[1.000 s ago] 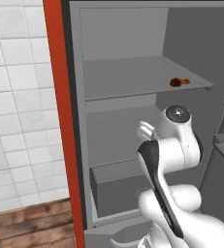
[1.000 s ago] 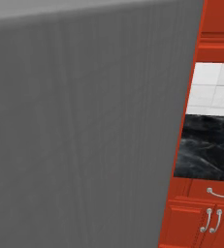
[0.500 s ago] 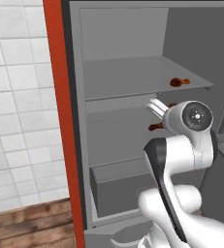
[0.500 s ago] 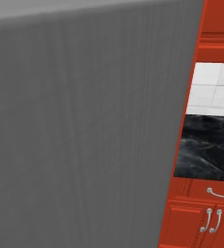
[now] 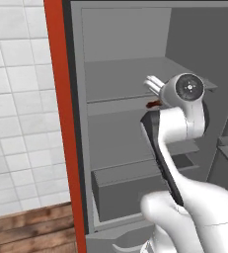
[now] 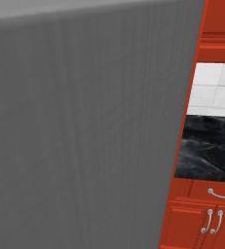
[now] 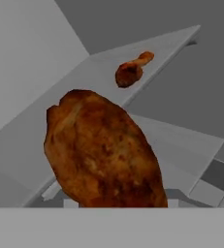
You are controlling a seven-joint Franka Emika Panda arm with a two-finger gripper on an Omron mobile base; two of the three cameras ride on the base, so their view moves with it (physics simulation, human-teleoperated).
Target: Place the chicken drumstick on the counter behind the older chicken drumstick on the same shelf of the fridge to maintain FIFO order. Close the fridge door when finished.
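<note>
Carrying the chicken drumstick (image 7: 104, 152) clamped in your gripper (image 5: 154, 85), you sit just in front of the shelf (image 7: 74, 92). The older chicken drumstick (image 7: 130, 71) lies farther along that shelf, near its front edge. Go in low and you could clip that edge or knock the older piece off.

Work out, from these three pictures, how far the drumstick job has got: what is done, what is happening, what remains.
Done: the new drumstick is off the counter, gripped and carried into the open fridge. In hand: it hangs near the shelf where the older drumstick lies. Left: set it down behind that one, release, then shut the fridge door, which stands open.
</note>
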